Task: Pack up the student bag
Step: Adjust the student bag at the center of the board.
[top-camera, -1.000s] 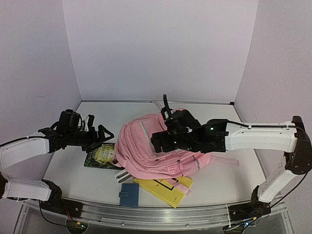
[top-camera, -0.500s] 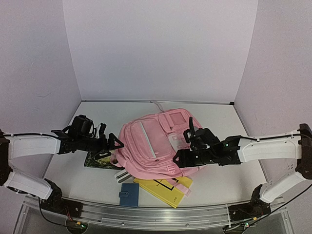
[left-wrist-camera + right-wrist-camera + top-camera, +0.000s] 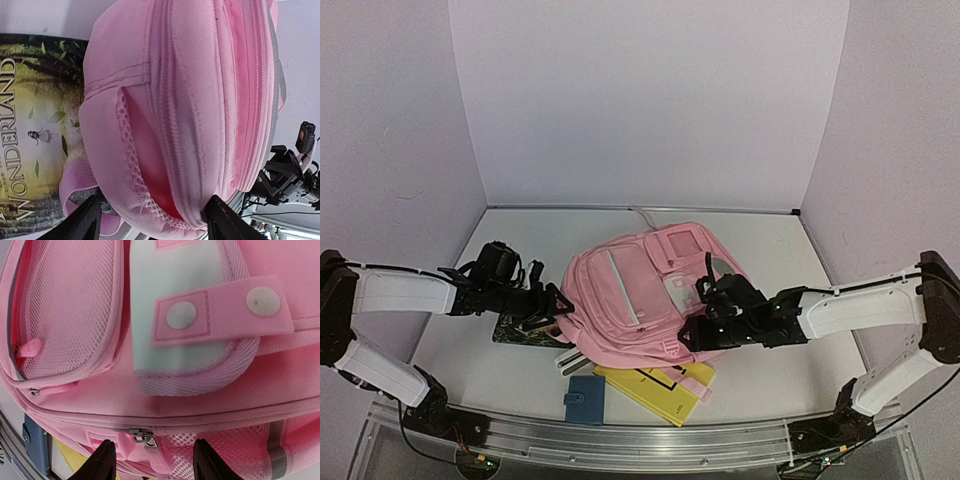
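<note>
**Packing status: opening stage, nothing loaded**

Student bag [image 3: 630, 295] lies at bench [image 3: 770, 250] centre, zips apparently closed. Wonderland book [image 3: 525, 325] at its 9 o'clock, yellow book [image 3: 655, 390] and blue wallet [image 3: 584, 400] at 6 o'clock, all outside. Right gripper [image 3: 155, 460] open astride zip pull [image 3: 142, 436]; left gripper [image 3: 157, 220] straddles the bag's edge, grip undeterminable

Student bag [image 3: 620, 295] atop book [image 3: 518, 326], notebook [image 3: 655, 392]; wallet [image 3: 584, 399] left of notebook.
</note>
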